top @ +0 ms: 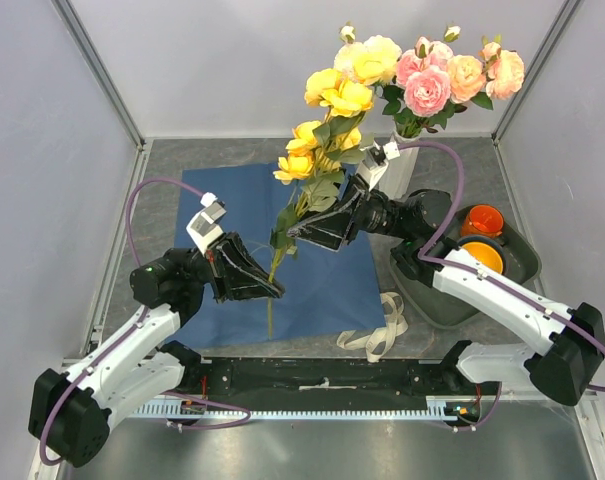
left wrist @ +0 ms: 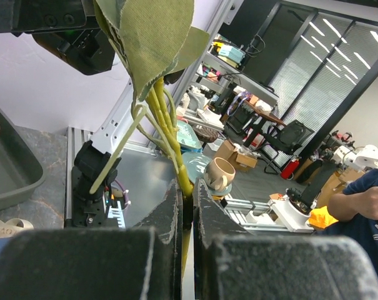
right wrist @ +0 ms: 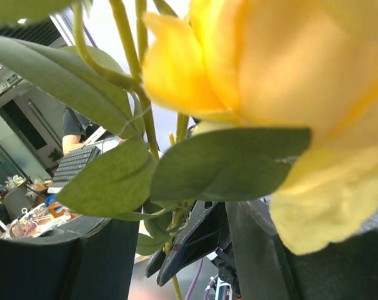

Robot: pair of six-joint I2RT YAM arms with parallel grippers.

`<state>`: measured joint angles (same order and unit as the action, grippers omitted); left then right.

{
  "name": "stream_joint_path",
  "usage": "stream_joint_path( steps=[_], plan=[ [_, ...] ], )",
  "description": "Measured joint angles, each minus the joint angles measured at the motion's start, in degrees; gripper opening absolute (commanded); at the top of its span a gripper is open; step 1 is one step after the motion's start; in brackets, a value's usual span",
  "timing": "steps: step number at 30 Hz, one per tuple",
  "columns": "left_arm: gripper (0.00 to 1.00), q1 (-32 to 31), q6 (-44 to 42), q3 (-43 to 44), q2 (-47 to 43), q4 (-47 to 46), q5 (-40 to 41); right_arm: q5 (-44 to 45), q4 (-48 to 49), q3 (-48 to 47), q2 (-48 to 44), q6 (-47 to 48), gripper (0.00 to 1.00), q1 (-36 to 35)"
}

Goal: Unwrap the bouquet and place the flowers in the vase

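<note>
A stem of yellow flowers (top: 322,130) leans up over the blue paper sheet (top: 327,285). My left gripper (top: 274,290) is shut on the lower stem (left wrist: 176,159), which runs up out of its closed fingertips (left wrist: 187,187). My right gripper (top: 297,232) is open, its jaws on either side of the same stem and its leaves (right wrist: 114,181), higher up; a yellow bloom (right wrist: 270,81) fills its view. The white vase (top: 404,172) at the back right holds pink and yellow flowers (top: 427,75) and is partly hidden by the right arm.
A cream ribbon (top: 382,328) lies loose at the sheet's near right corner. A dark grey tray (top: 517,262) with an orange cup (top: 482,218) sits at the right. Enclosure walls and posts ring the table.
</note>
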<state>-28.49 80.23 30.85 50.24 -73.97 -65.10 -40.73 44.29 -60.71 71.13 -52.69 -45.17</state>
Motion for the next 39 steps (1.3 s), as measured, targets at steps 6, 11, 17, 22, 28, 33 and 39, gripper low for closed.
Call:
stream_joint_path(
  steps=[6, 11, 17, 22, 28, 33, 39],
  plan=[
    [0.02, -0.2, 0.0, 0.0, 0.0, 0.0, -0.5, 0.0, 0.8, -0.2, 0.0, 0.1, 0.29, -0.1],
    [0.02, -0.2, -0.1, -0.1, 0.1, 0.1, -0.9, -0.5, 0.7, -0.2, -0.5, 0.1, 0.01, -0.3],
    [0.62, -0.3, -3.3, 1.4, 0.2, 4.4, -2.1, 0.3, -3.9, -0.2, -3.1, 3.0, 0.00, -0.3],
    [0.96, -0.3, -17.3, 6.1, -4.5, 25.6, -1.9, 7.5, -21.3, -2.8, -9.0, 13.2, 0.00, -0.3],
    [0.98, -0.3, -42.8, 19.0, -10.6, 62.4, 12.7, 27.8, -42.8, -10.4, -17.9, 25.8, 0.00, -0.4],
    [0.98, -0.3, -54.7, 22.6, -11.5, 77.1, 24.5, 55.5, -53.2, -14.5, -22.1, 32.4, 0.00, -0.3],
    [0.97, -0.3, -61.7, 22.6, -8.0, 85.5, 30.2, 86.1, -50.1, -12.3, -21.3, 43.4, 0.00, -0.2]
  ],
)
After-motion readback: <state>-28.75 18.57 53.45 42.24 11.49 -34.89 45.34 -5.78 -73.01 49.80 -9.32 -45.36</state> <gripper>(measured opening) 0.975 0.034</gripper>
